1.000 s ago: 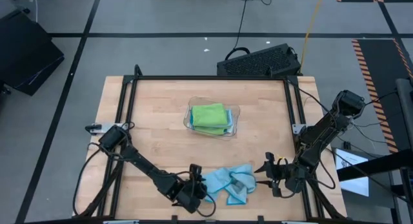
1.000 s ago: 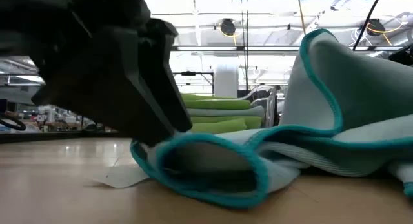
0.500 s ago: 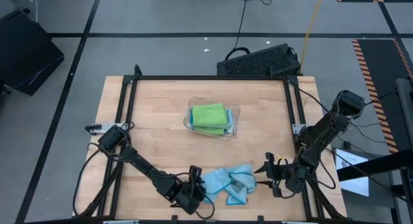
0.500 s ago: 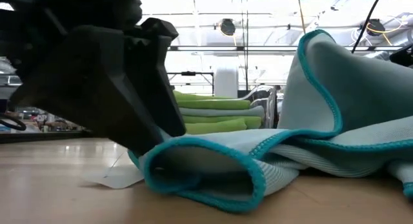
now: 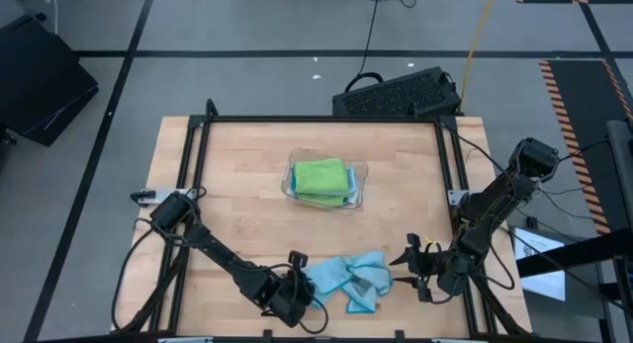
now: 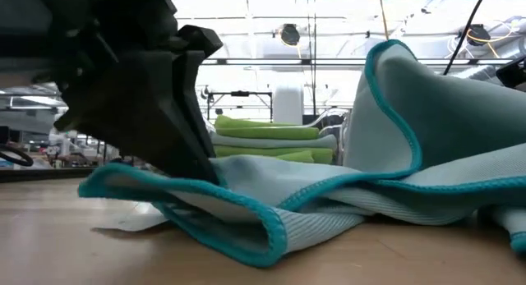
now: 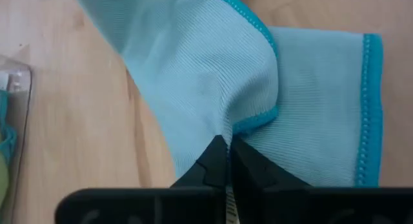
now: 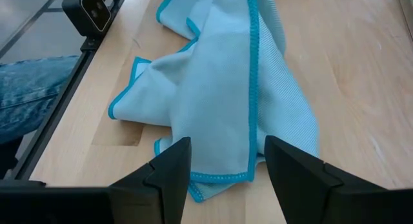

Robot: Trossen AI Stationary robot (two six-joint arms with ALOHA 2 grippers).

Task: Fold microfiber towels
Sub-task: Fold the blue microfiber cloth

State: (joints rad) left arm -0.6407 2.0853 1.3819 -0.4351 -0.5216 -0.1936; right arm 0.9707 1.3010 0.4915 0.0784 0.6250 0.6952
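The table (image 5: 237, 185) carries a clear tray (image 5: 360, 175) near its middle with folded lime green towels (image 5: 321, 175) stacked inside, well apart from the crumpled light blue towel (image 5: 348, 279) that lies at the near edge between my two arms. My left claw (image 7: 228, 161) sits low at that towel's left side, its fingers pinched together on the teal-stitched hem, a fold of cloth bunched against them. My right claw (image 8: 226, 161) hovers just beside the towel's other end, fingers apart and holding nothing.
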